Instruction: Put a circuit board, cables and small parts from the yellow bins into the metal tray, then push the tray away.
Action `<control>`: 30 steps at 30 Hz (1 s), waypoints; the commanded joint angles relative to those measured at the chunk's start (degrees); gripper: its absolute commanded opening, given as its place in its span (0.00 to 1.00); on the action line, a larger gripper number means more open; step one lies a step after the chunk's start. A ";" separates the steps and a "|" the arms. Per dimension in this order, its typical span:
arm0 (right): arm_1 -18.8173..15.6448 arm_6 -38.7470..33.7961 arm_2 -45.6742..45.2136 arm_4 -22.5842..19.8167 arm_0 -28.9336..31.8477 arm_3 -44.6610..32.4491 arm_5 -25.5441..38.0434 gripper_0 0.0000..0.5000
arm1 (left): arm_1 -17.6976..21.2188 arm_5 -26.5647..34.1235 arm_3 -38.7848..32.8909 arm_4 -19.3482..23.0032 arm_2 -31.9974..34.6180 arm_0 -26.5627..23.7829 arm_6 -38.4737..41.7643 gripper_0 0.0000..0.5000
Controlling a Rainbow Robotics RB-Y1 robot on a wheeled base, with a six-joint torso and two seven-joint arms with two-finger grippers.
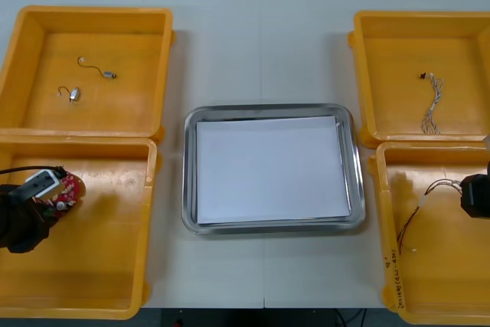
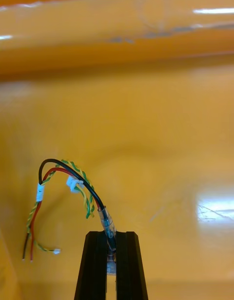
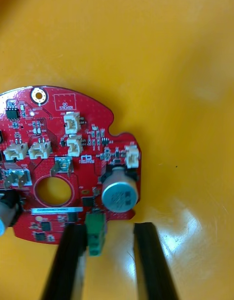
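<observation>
**Circuit board (image 3: pixel 73 159) between my left fingers, red and yellow cable (image 2: pixel 73 176) pinched in my right**

At the far left, my left gripper (image 3: pixel 108 227) is reaching into the near-left bin (image 1: pixel 99 266), and its arm is running off the edge of the front view. My fingers (image 3: pixel 66 261) are standing apart around the board's rim. One is touching the green connector (image 3: pixel 96 234), while the other is standing clear with bare bin floor between. Part of the board is running out of my wrist view.

Behind it, in the far-left bin (image 1: pixel 46 44), two small metal parts (image 1: pixel 109 74) are lying apart. The metal tray (image 1: pixel 268 109), white inside, is sitting in the middle. In the far-right bin (image 1: pixel 383 21) a pale twisted cable (image 1: pixel 432 109) is lying, and I cannot tell its colours.

My right gripper (image 2: pixel 112 234) is sitting in the near-right bin (image 1: pixel 452 289), half cut off in the front view. Its fingers are closing tight on the cable's clear-sleeved end, and the rest is arching away beside them.
</observation>
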 commanded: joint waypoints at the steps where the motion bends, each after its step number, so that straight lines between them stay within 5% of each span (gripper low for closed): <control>1: -3.23 2.21 -2.75 -0.73 4.92 -2.67 -2.67 0.00 | 2.61 -0.29 -0.14 0.73 -0.96 -1.42 -10.45 0.00; 17: -4.63 6.43 -5.12 -0.21 12.56 -2.67 -11.98 0.00 | 2.70 -0.11 -0.23 0.90 -0.88 -1.95 -10.54 0.00; 30: -4.46 6.25 -4.24 -0.73 13.53 -2.67 -12.86 0.03 | 2.53 9.20 -2.16 2.40 5.19 -3.79 -10.19 0.00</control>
